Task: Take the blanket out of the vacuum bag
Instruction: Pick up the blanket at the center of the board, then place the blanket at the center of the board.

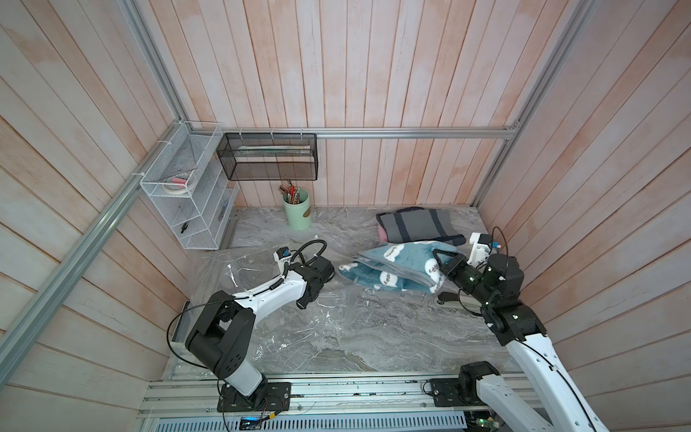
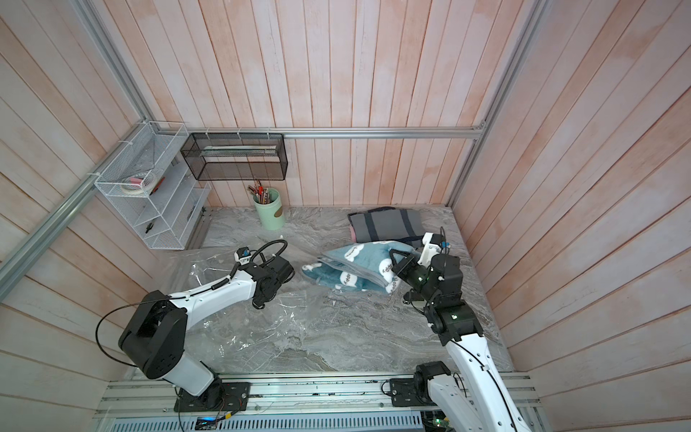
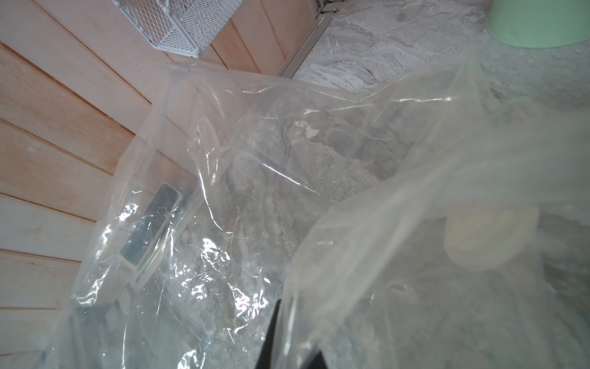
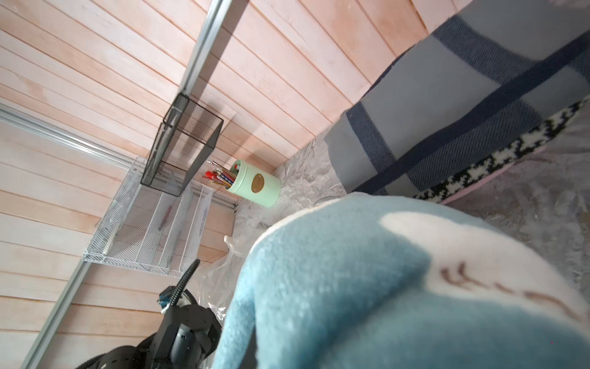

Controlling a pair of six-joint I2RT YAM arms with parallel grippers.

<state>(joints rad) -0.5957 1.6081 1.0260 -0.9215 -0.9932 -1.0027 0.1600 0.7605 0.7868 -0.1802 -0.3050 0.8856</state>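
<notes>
Transparent crinkled film: vacuum bag [image 1: 299, 329], spread mostly flat over the left half of the grey marbled table top [image 1: 392, 336], one edge against the left wall.

Left gripper [image 1: 301, 303]: points down onto the bag's middle. In the left wrist view the film [image 3: 255, 191] rises and gathers at the dark fingers [image 3: 271, 332], which are pressed together on it.

Blanket [image 1: 396, 267]: blue fleece with white cloud shapes, folded in layers. It is held up outside the bag over the right half of the table, its left end just beside the bag's right edge in both top views.

Right gripper [image 1: 437, 256]: at the blanket's right end, clamped on the fleece, which is lifted there. In the right wrist view the fleece [image 4: 351, 287] hides the fingers.

Folded textile [image 1: 418, 224]: grey with navy stripes and a pink edge, behind the blanket.

Pen cup [image 1: 298, 209]: pale green, upright at the back wall, filled with pens.

Wire rack [image 1: 187, 202]: white, on the left wall.

Mesh basket [image 1: 267, 157]: black, hung from the back rail.
</notes>
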